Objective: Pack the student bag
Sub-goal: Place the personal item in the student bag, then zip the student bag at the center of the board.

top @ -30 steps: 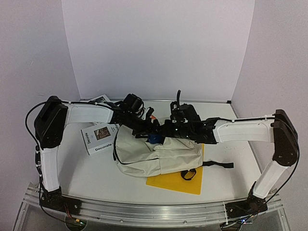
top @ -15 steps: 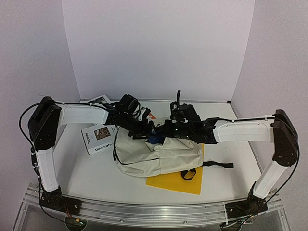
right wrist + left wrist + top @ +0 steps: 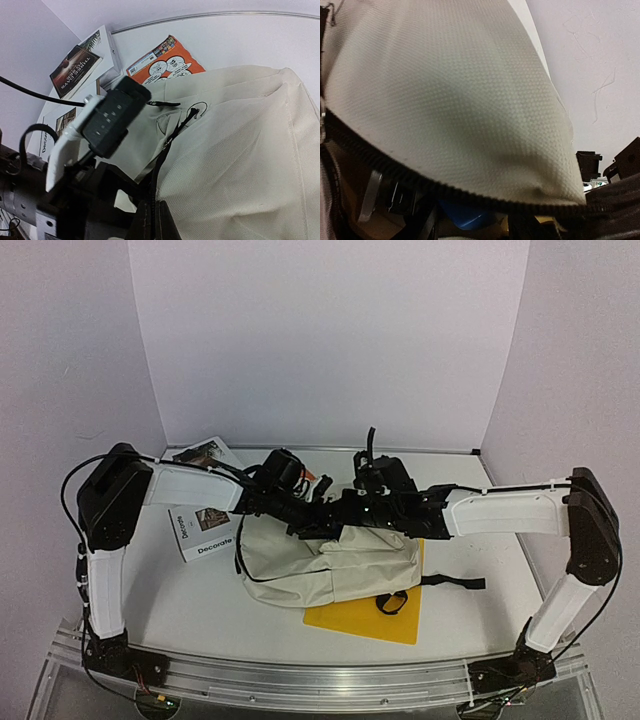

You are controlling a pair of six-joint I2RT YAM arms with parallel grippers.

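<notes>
Looking from the arm bases outward, I first meet the yellow sheet (image 3: 355,625) at 6 o'clock on the table (image 3: 190,605). The student bag (image 3: 330,565) lies slumped across its far edge, in the middle of the table, with its mouth turned toward 12 o'clock.

The risk I see sits at that mouth. In the left wrist view the cream flap hangs low over the zipper (image 3: 420,180), and something blue (image 3: 465,218) shows just inside. If the flap sags further or the zipper teeth catch a finger, pulling out could drag the soft bag along. It could also tip the blue thing back out. The two grippers are very close together there, so a careless move could knock one against the other.

The right gripper (image 3: 338,520) has its jaws pressed together. In its own view they seem to pinch the bag's zippered edge and hold the mouth up. The left gripper (image 3: 310,524) reaches in at the opening. Its jaws are part open, but I cannot tell whether they hold anything, because its fingers are hidden.

Further off, the Decorate book (image 3: 205,530) waits at 9 o'clock and a second book (image 3: 203,452) at 10. An orange booklet (image 3: 165,60) lies just beyond the bag.
</notes>
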